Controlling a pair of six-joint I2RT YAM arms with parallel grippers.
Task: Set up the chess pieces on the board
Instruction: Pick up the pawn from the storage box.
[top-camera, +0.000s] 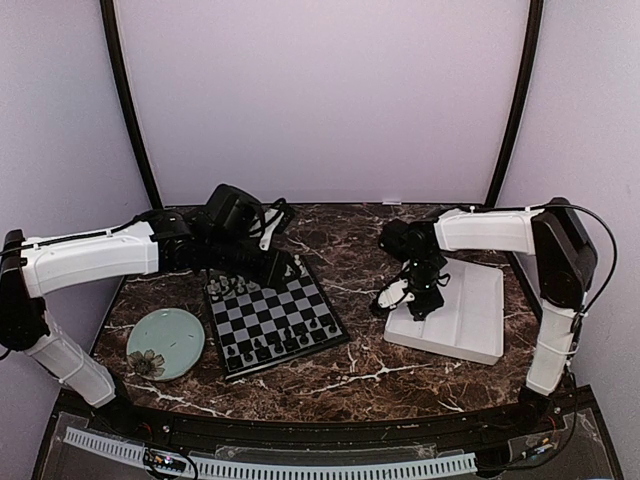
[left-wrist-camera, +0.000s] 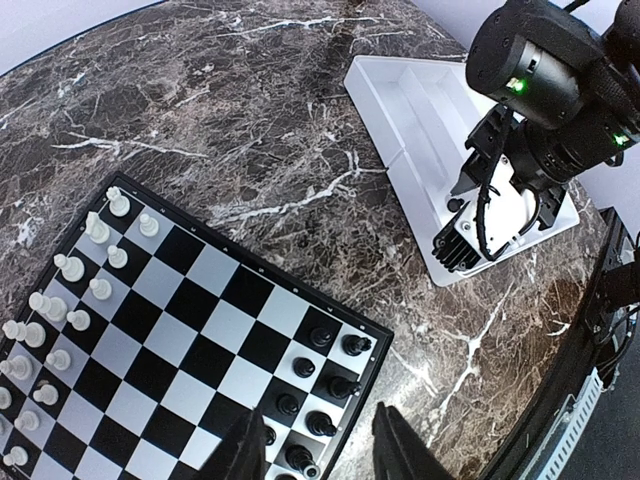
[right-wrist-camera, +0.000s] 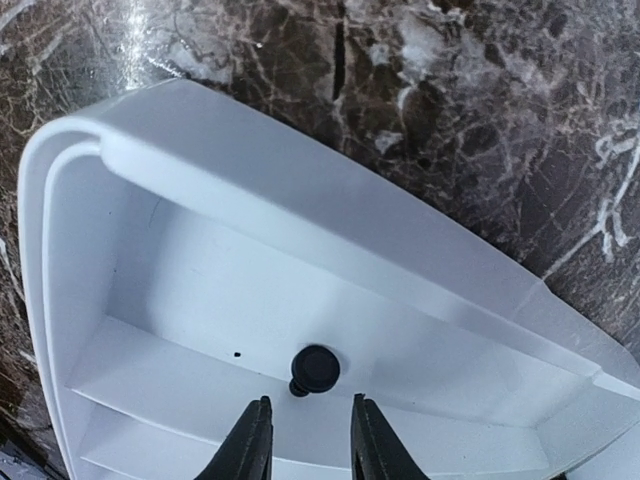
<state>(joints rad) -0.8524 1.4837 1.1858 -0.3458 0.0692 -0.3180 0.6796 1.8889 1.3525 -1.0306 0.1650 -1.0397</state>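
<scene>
The board (top-camera: 275, 315) lies left of centre, with white pieces (top-camera: 228, 286) along its far-left side and black pieces (top-camera: 285, 338) along its near side. In the left wrist view the board (left-wrist-camera: 170, 330) shows white pieces (left-wrist-camera: 75, 300) at left and black pieces (left-wrist-camera: 320, 385) near the right corner. My left gripper (left-wrist-camera: 318, 450) is open and empty above those black pieces. My right gripper (right-wrist-camera: 305, 440) is open over the white tray (right-wrist-camera: 300, 200), just short of a lone black piece (right-wrist-camera: 314, 370) lying in a compartment. It is not touching the piece.
The white compartment tray (top-camera: 470, 310) sits at the right. A round pale-green plate (top-camera: 165, 342) lies at the near left beside the board. The right arm (left-wrist-camera: 540, 90) shows over the tray (left-wrist-camera: 410, 110) in the left wrist view.
</scene>
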